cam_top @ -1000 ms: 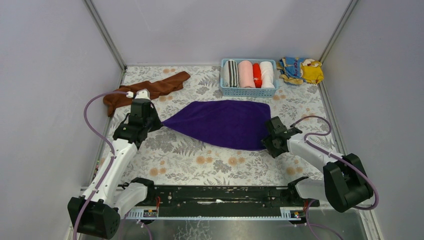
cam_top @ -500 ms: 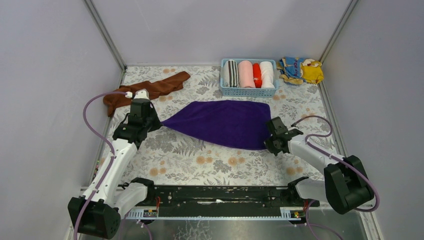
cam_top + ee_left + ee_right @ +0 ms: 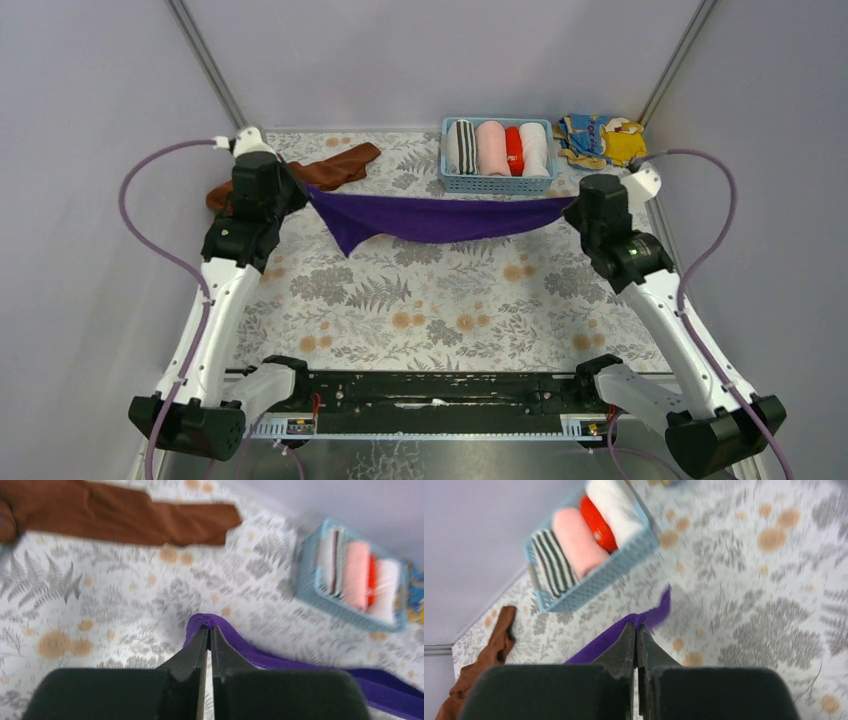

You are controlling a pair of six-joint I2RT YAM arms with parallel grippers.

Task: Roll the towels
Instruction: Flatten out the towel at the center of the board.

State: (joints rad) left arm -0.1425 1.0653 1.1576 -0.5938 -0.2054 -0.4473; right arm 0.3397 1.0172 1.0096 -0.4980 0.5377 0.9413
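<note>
The purple towel hangs stretched in the air between both arms, sagging in a narrow band with one corner drooping at its left. My left gripper is shut on its left corner. At the other end, the right gripper is shut on the right corner. Both are raised above the table toward the back. The rust-brown towel lies crumpled at the back left of the table, also seen in the left wrist view and as a strip at the lower left of the right wrist view.
A blue basket at the back holds rolled striped, pink, red and white towels. A yellow-and-blue patterned cloth lies to its right in the back corner. Grey walls close in the floral tabletop on three sides.
The right gripper shut on the purple towel's right corner. Both arms then lifted and moved back, raising the towel off the table so it now hangs between them.
</note>
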